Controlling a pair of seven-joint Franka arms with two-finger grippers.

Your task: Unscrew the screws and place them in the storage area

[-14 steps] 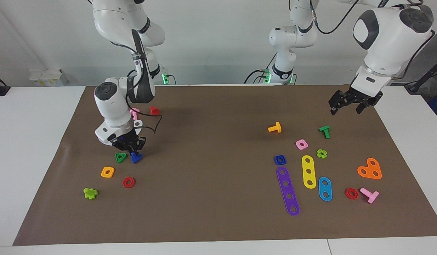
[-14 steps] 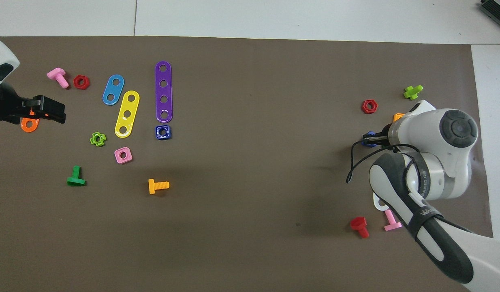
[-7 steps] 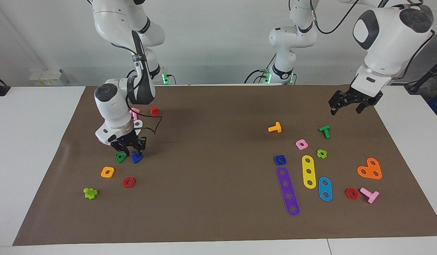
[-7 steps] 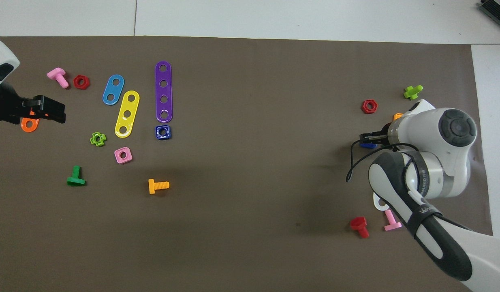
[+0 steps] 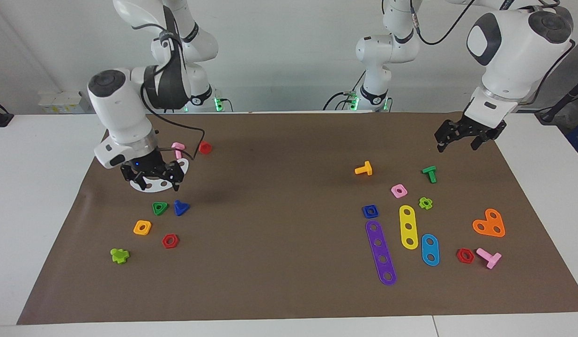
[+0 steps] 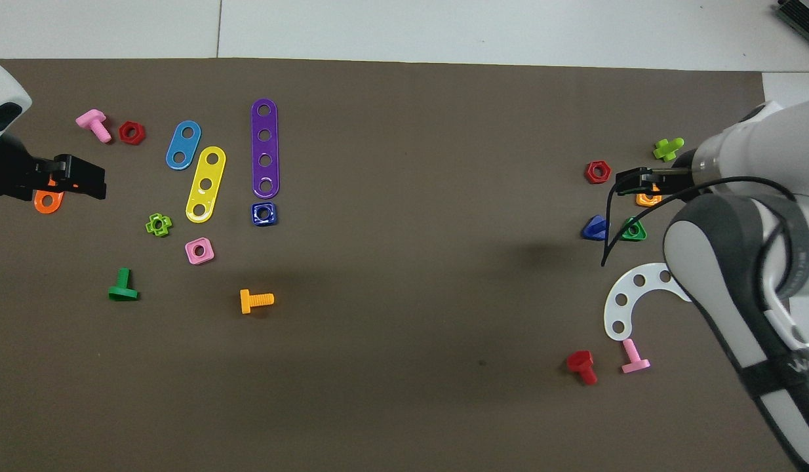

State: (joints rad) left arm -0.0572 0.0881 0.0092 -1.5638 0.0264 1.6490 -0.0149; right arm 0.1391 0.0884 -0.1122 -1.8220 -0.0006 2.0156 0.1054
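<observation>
Where the facing view is taken, the dark-blue screw (image 5: 180,207) is seen lying on the mat, just beside the green triangular nut (image 5: 159,208). Over the mat, near that nut, the right gripper (image 5: 153,176) is held spread and empty. The left gripper (image 5: 463,139) is parked, fingers parted.

From overhead, the screw (image 6: 595,228) is shown beside the nut (image 6: 633,230), with the right gripper (image 6: 631,177) over the orange nut (image 6: 648,198).

I've lifted the right hand (image 5: 152,178) off the dark-blue triangular-head bolt (image 5: 180,207), and it now hangs empty, fingers apart, over the table near the orange nut. The bolt is left lying on the table beside the green triangular nut (image 5: 159,208).
</observation>
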